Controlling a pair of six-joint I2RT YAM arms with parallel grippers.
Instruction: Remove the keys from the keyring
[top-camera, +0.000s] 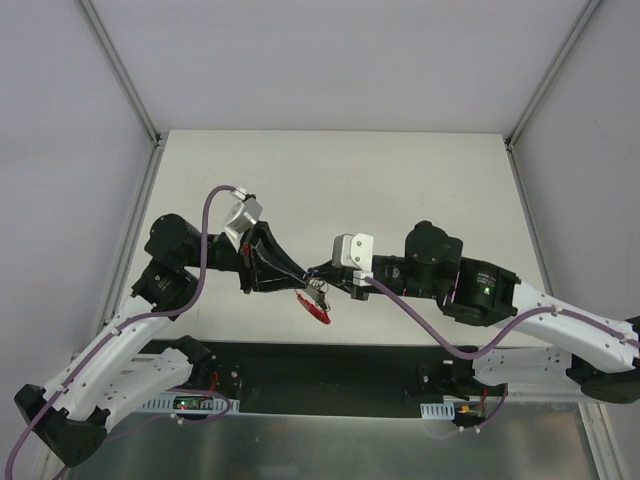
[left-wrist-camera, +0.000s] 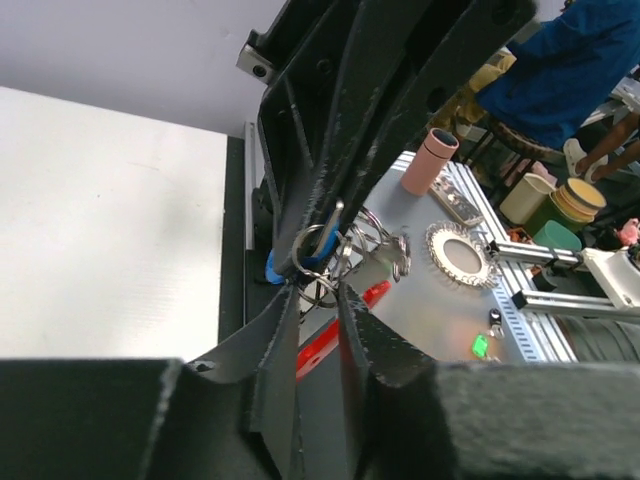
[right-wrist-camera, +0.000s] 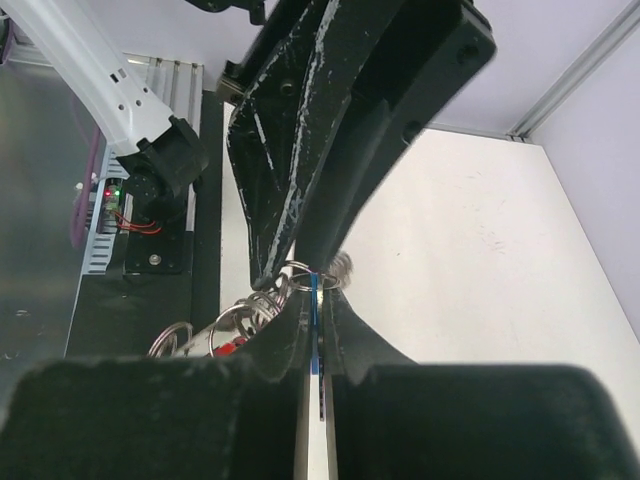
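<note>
Above the near edge of the counter (top-camera: 350, 180), between the two arms, the keyring (left-wrist-camera: 318, 252) hangs in the air. The keys (left-wrist-camera: 382, 264) are bunched beside it and its red tag (top-camera: 316, 308) points downward. No part of it touches the counter.

I judge the bunch to be very light, but hard and slippery. It is thin stiff wire and smooth flat metal, which can easily turn or slide out of a pinch. The wire coil looks springy, so a key will probably need to be pushed along the turns and not pulled straight off. In my opinion one pincer should hold the wire ring itself, close to the tag, and the other should hold the flat head of a single key (holding the tag alone would let the ring swing).

The right pincer (right-wrist-camera: 315, 296) is closed tightly, with a loop of the ring and a thin blue piece (right-wrist-camera: 315, 300) between its tips. The left pincer (left-wrist-camera: 315, 292) is narrow, and its tips meet the ring from the opposite side. Whether it really clamps the wire I cannot tell.

As for the look, several silvery loops overlap one another. The keys are small, grey and shiny, one with a blue head, tiny against the black pincers. The tag is flat plastic of a bright red colour.
</note>
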